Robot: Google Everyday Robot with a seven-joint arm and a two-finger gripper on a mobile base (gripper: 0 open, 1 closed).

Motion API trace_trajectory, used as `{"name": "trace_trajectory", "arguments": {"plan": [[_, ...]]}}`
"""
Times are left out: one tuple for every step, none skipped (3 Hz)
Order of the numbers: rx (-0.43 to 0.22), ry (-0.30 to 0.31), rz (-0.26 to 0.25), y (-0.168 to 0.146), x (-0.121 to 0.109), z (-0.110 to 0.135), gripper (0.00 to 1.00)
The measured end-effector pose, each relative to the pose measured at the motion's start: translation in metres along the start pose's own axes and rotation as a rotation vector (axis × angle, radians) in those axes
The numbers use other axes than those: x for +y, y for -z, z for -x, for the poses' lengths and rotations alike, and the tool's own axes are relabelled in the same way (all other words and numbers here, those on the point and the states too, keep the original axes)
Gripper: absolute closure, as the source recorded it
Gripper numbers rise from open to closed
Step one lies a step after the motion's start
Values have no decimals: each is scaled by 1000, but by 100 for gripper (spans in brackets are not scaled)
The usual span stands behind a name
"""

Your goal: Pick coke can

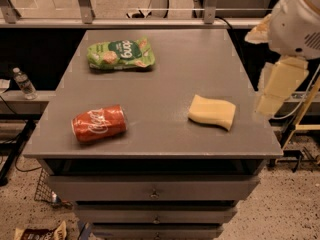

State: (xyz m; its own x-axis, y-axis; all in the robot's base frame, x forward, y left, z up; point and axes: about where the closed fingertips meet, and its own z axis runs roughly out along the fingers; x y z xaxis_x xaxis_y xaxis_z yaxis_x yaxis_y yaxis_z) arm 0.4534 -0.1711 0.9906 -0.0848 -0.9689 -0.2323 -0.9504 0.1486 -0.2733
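Observation:
The coke can [99,123] is red with white cursive lettering and lies on its side at the front left of the grey table [165,79]. My gripper [277,89] hangs off the table's right edge, beside and well above the surface, with the white arm housing [300,19] above it. The gripper is far to the right of the can, with nothing in it.
A yellow sponge [212,112] lies at the front right, between the gripper and the can. A green snack bag [120,54] lies at the back left. A water bottle [23,83] stands on a ledge to the left. Drawers sit below the table's front edge.

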Motion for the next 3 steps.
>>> {"name": "trace_trajectory", "arguments": {"plan": [[-57, 239, 28, -8, 4, 78, 0], [-65, 483, 77, -28, 20, 152, 0], [-76, 513, 63, -25, 22, 166, 0]]}}
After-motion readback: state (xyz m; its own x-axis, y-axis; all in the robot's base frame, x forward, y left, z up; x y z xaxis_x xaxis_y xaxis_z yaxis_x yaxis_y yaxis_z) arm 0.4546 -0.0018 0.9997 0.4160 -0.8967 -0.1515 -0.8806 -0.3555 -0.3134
